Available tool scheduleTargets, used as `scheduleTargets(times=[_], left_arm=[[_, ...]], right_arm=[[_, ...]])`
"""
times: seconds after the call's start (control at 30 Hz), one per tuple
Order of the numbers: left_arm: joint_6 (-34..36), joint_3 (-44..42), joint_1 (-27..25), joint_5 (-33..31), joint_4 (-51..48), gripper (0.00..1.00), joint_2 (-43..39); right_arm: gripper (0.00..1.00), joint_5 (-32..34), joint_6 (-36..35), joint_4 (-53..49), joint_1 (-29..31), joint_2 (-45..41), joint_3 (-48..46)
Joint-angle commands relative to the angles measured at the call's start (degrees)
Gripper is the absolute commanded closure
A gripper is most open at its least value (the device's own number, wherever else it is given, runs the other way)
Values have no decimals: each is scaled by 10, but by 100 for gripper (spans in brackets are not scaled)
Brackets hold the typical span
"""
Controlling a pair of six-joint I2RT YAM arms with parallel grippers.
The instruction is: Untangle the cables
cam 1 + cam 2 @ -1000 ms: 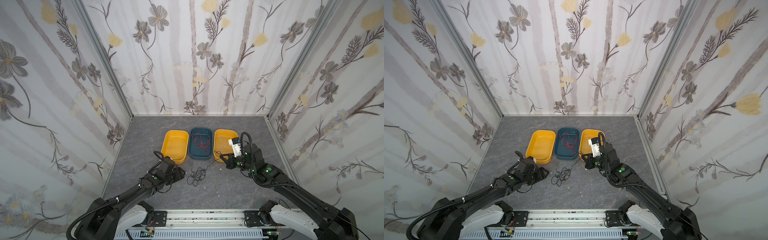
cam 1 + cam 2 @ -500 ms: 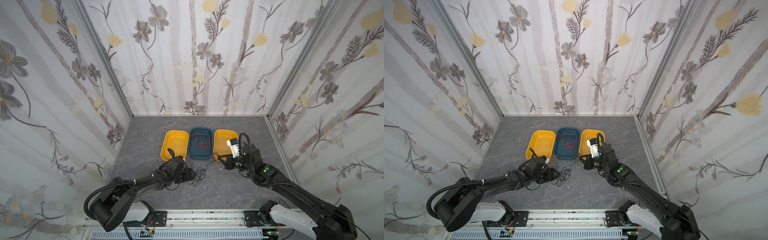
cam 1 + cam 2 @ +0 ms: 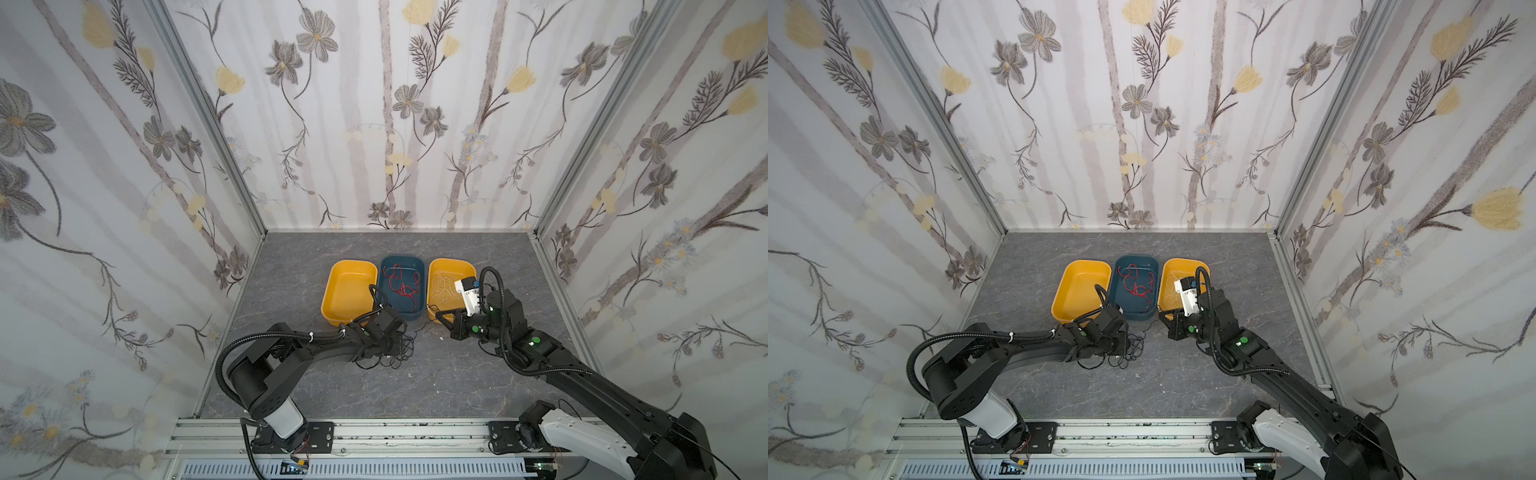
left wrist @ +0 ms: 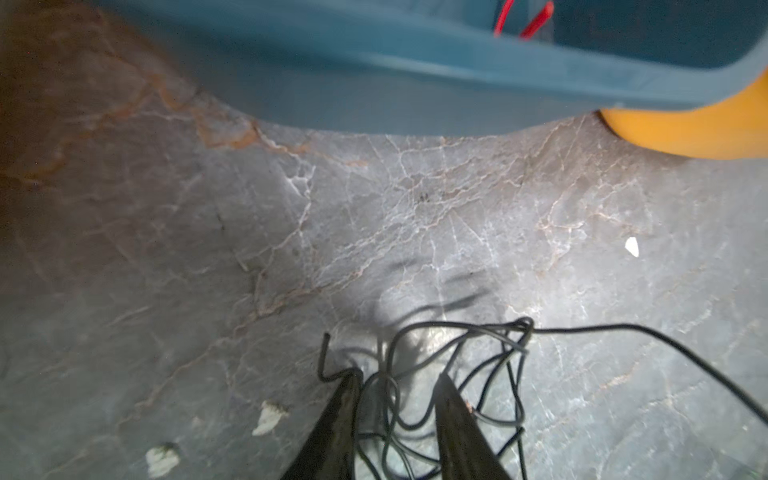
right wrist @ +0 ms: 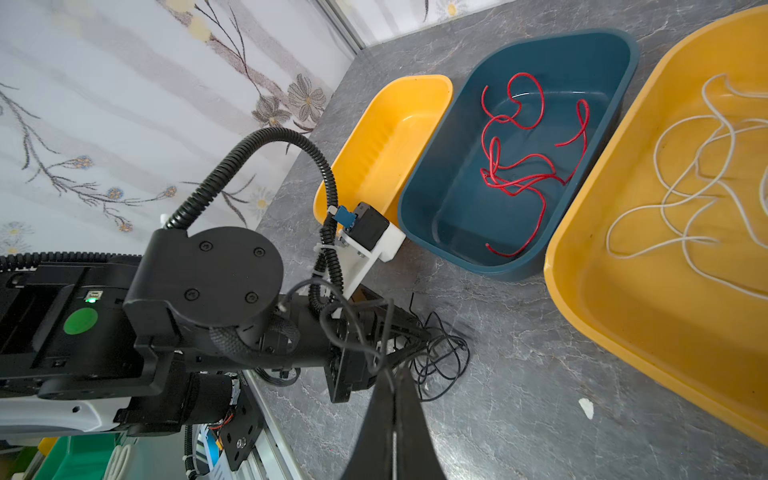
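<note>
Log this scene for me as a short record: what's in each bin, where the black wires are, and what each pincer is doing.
Left yellow plastic bin: empty
Dark blue plastic bin: loose red cables
Right yellow plastic bin: white cables
Black cables: tangled on grey marbled table, in front of bins
Left pincer: jaws apart, straddling black tangle
Right pincer: shut, apparently pinching one black strand
</note>
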Motion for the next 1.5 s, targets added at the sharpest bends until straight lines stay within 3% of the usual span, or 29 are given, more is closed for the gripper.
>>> scheduleTargets(times=[0.0, 0.33, 0.53, 0.63, 0.93, 1.17, 1.33, 1.47], left_arm=[[7, 0, -4, -36, -111, 75, 17], [-3, -26, -4, -31, -89, 94, -30], [-7, -40, 0, -33, -87, 95, -67], [-2, -47, 8, -33, -98, 93, -88], [-17, -95, 23, 17, -47, 69, -118], [-17, -90, 23, 21, -41, 65, -103], [-9, -81, 21, 16, -54, 54, -95], [-4, -72, 21, -3, -75, 57, -85]], right_arm=[[98, 15, -2, 16, -2, -5, -3], [98, 40, -10, 6, -26, -26, -16], [99, 69, -12, -12, -37, -41, -22], [99, 77, -17, -21, -38, -38, -21], [99, 81, -20, -29, -36, -29, -21], [99, 78, -21, -30, -37, -28, -20], [99, 81, -21, -31, -36, -33, -21], [99, 84, -22, -34, -36, -35, -19]])
